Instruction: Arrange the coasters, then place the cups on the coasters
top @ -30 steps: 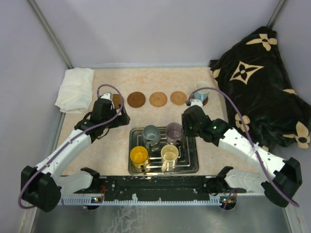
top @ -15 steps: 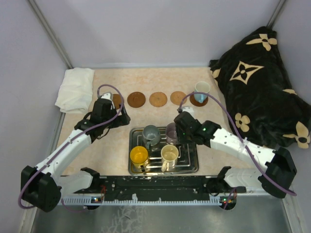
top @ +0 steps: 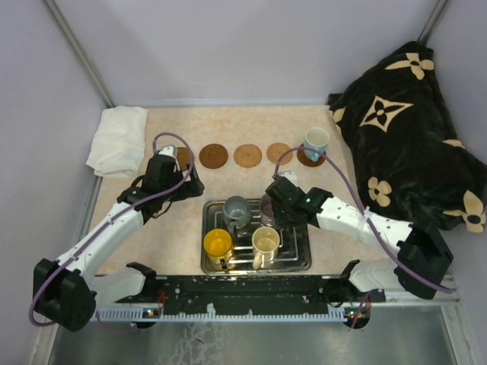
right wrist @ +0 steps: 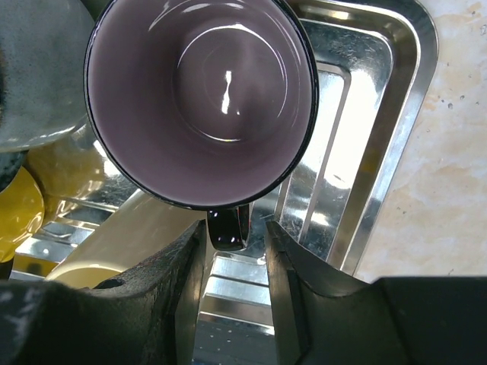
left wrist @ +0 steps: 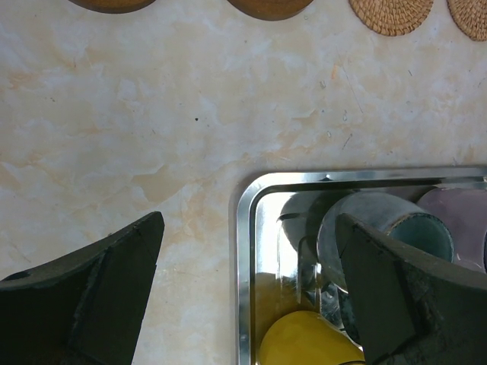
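Three bare brown coasters (top: pixel 248 155) lie in a row at the back. A fourth (top: pixel 183 157) shows partly behind my left arm, and the light blue cup (top: pixel 316 140) stands on another at the right end. The grey (top: pixel 237 209), yellow (top: pixel 218 244), cream (top: pixel 265 242) and purple (right wrist: pixel 202 99) cups stand in the metal tray (top: pixel 304 262). My right gripper (right wrist: pixel 236 236) hovers over the tray, jaws part open either side of the purple cup's dark handle (right wrist: pixel 228 228) with small gaps. My left gripper (left wrist: pixel 249 228) is wide open and holds nothing, above the bare table just off the tray's back left corner.
A folded white cloth (top: pixel 118 141) lies at the back left corner. A black blanket with cream flower prints (top: pixel 411 144) is heaped along the right side. Grey walls close in the back and sides.
My right arm has swung away from the light blue cup on its coaster, left and nearer, over the purple cup in the tray. The left arm has not moved.
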You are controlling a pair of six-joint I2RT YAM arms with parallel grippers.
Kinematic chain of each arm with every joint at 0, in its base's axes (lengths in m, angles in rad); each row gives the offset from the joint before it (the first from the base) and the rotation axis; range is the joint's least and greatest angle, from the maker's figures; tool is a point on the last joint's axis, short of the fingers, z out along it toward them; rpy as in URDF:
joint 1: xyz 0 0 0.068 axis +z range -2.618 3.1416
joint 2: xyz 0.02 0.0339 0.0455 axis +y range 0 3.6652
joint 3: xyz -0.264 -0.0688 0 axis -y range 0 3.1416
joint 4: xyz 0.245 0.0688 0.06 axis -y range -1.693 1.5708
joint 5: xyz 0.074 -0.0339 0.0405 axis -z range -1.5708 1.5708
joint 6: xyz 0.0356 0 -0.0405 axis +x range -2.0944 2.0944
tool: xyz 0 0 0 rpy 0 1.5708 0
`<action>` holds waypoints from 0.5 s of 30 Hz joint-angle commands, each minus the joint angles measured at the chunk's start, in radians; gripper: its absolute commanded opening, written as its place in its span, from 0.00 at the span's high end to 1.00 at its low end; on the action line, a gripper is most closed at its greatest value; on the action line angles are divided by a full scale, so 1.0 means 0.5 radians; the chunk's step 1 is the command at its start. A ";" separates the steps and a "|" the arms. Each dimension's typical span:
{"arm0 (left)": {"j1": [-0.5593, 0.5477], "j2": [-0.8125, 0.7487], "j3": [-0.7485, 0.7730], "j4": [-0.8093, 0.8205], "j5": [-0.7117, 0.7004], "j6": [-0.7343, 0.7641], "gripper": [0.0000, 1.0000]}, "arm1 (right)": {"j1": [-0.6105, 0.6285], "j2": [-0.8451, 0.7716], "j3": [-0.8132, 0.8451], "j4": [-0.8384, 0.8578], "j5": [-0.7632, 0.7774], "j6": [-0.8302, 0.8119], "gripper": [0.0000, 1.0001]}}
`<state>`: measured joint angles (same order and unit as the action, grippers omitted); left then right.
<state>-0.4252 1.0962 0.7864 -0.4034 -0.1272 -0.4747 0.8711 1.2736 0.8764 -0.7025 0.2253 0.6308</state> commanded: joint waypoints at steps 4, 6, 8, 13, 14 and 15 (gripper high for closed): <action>-0.008 0.046 -0.012 0.031 0.001 0.008 0.00 | 0.019 0.089 0.004 0.097 0.023 -0.003 0.63; -0.006 0.058 -0.010 0.034 -0.005 0.008 0.00 | 0.020 0.123 0.011 0.118 0.020 -0.006 0.64; -0.005 0.067 -0.010 0.038 -0.009 0.008 0.00 | 0.019 0.161 0.026 0.127 0.022 -0.011 0.65; -0.007 0.075 -0.002 0.043 -0.013 0.013 0.00 | 0.021 0.232 0.059 0.133 0.053 -0.020 0.66; -0.008 0.078 -0.002 0.043 -0.015 0.014 0.00 | 0.021 0.243 0.067 0.133 0.062 -0.018 0.66; -0.006 0.078 -0.004 0.043 -0.016 0.017 0.00 | 0.022 0.251 0.071 0.133 0.069 -0.018 0.67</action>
<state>-0.4252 1.1316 0.7856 -0.4023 -0.1287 -0.4744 0.8745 1.3861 0.8768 -0.6701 0.2344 0.6281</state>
